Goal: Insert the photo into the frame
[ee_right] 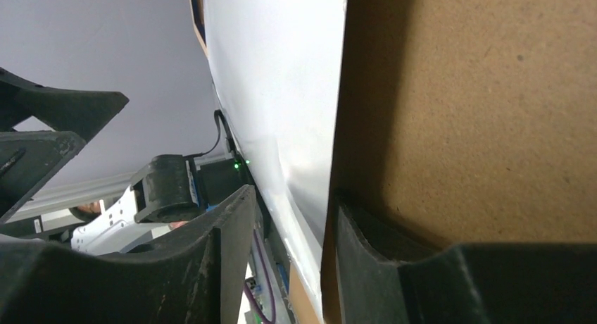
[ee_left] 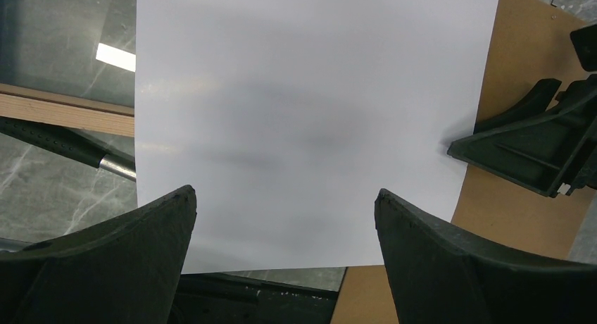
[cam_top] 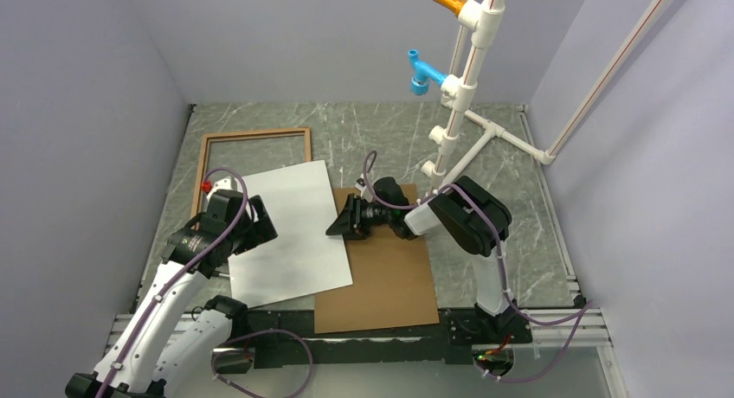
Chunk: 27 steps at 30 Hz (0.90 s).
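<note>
The right claw point(ee_right: 292, 194) stands half-open. The nearest edge of the photo point(cam_top: 286, 234) runs into the gap between its fingers but is not pinched (there is space on both sides of the sheet). The photo lies white back up, straight ahead of the left claw point(ee_left: 285, 197), whose jaws are spread as wide as they go and hold nothing. The photo's edge on the right claw's side overlaps the brown backing board point(cam_top: 385, 277) beneath that claw. The frame point(cam_top: 260, 133) lies flat on the bench point(cam_top: 485, 147), beyond the left claw and off to its left, with one rail slipping under the photo's corner.

The step in hand looks like getting a hold on the sheet. The right claw should close only once the edge sits well inside the jaws, and softly, since a thin print creases easily. The left claw would do best to take the opposite edge, so the sheet travels flat toward the frame rather than drooping from one side.
</note>
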{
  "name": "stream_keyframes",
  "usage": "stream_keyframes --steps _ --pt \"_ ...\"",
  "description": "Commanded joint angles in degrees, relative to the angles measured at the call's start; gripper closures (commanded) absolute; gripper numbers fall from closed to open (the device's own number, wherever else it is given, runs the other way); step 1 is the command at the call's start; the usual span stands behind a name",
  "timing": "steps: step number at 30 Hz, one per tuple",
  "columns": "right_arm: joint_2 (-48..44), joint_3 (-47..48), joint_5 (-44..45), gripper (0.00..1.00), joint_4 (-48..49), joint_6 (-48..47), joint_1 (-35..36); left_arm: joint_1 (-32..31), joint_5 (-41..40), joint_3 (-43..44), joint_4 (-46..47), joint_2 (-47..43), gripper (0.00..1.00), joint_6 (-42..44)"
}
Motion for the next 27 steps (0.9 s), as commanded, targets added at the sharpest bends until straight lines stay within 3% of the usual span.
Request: stream_keyframes --steps 1,6,8,16,27 --pt "1.1 2.4 -1.2 0.56 4.4 0.9 0.7 0.2 0.0 0.4 0.1 -0.9 0.01 0.8" --pt "0.1 2.4 -1.5 0.92 2.9 0.3 0.9 0.3 0.0 0.5 -0.1 -1.3 0.01 0.7" --pt "-0.9 2.5 -1.0 1.00 0.4 -1.0 0.9 0.2 0.1 0.5 -0.2 -1.4 0.01 0.6" --pt "-8.2 4.6 4.0 1.00 -16.7 -10.4 1.6 0.2 0.2 0.2 0.1 -1.5 0.01 0.5" --pt "-24.0 7.3 20.4 1.00 -41.2 -22.6 3.6 0.2 5.2 -1.7 4.7 1.9 0.01 1.1"
